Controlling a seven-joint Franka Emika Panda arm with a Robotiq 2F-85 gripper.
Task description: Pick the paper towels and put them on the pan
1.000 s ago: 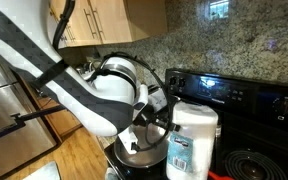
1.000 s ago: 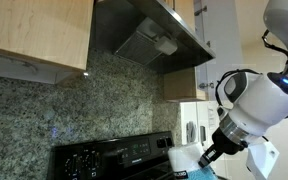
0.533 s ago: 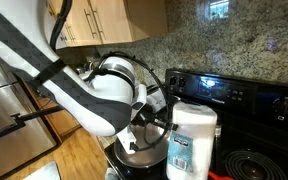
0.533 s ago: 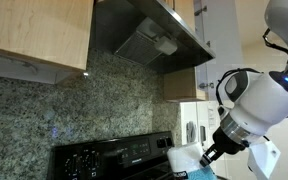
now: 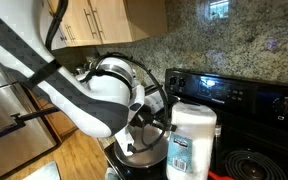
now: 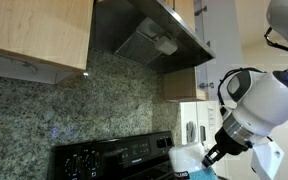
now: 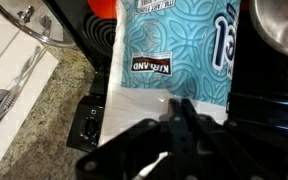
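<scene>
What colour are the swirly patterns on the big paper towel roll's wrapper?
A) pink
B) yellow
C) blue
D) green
C: in the wrist view, the paper towels have blue swirly print all over their white wrapper.

The paper towels (image 5: 192, 140) stand upright directly ahead of your hand (image 7: 180, 108), whose fingers sit together against the wrap, so the roll blocks any way straight forward. Beyond it, the stove's raised control panel (image 5: 234, 95) and the granite backsplash (image 6: 104, 95) wall off that side. The range hood (image 6: 149, 40) juts out overhead, with open air between it and the roll's top. The pan (image 7: 284, 25) lies just beside the roll, and what shows of its inside is bare. On the roll's other side, the worktop (image 7: 44, 110) gives you a strip of open stone.
</scene>
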